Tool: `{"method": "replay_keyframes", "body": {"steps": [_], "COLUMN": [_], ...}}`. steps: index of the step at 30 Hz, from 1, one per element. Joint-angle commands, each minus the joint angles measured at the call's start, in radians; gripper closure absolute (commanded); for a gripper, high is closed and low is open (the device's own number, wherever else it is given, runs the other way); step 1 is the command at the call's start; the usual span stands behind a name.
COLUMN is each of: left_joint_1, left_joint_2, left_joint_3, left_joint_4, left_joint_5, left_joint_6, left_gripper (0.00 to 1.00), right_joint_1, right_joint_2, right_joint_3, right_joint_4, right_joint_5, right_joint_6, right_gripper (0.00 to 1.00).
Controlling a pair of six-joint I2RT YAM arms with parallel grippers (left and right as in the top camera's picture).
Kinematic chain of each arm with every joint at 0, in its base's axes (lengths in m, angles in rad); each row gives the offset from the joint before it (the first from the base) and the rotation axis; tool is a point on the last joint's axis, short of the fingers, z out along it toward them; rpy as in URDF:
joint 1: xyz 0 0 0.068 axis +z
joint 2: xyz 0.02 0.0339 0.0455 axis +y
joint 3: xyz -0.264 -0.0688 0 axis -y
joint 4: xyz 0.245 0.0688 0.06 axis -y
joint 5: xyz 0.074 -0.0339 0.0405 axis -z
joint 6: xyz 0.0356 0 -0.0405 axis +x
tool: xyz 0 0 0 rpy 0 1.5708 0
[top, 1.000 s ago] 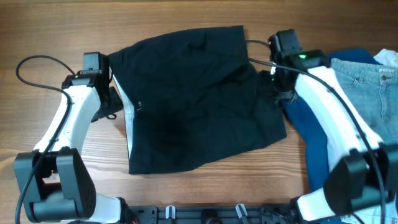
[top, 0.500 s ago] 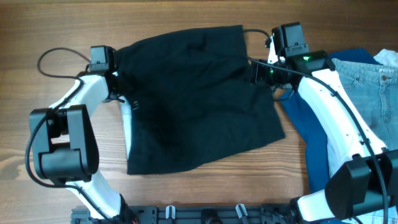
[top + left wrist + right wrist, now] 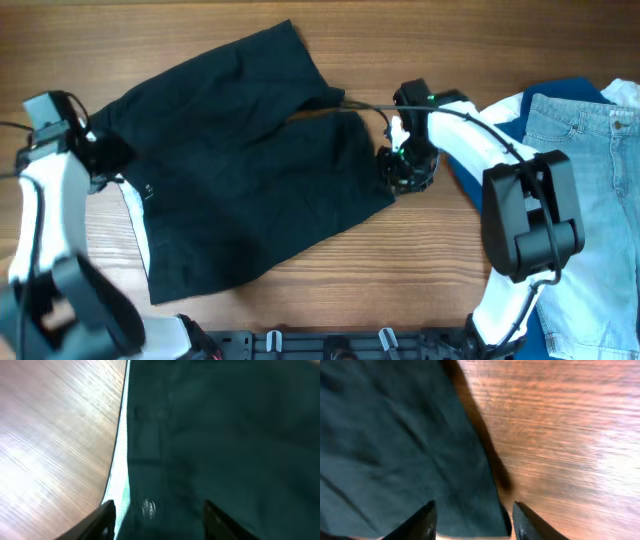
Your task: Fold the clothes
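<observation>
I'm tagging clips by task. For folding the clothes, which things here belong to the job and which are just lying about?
Belong to the job: black shorts, left claw, right claw.
Just lying about: light blue jeans, royal-blue garment.

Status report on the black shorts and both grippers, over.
Left gripper open over the white-lined waist. Right gripper open at a leg hem. Plain black fabric shorts spread out, unfolded. Light blue denim jeans apart, right.
</observation>
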Motion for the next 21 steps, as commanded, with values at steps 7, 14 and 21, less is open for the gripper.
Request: {"method": "replay_keyframes", "body": {"steps": [7,14,21], "left_joint_1": [-0.060,-0.230,-0.341], "left_joint_2": [-0.163,-0.160,-0.117], "left_joint_3": [0.003,0.001,-0.003], "left_joint_4": [-0.267,-0.267,-0.267], "left_joint_5": [0.098,0.008,0.008], "left_joint_6": [0.010,0.010,0.010], "left_gripper": [0.44,0.38,0.34], "right_joint_1": [-0.020,-0.028,-0.030], "right_joint_2": [-0.178,-0.426,-0.156], "right_joint_3": [-0.031,-0.032,-0.031], "right_joint_4": [-0.187,0.103,0.912], "right_joint_5": [0.438,0.383,0.110], "right_joint_6": [0.247,0.121,0.330], "right_gripper": [0.96,0.23,0.38]}}
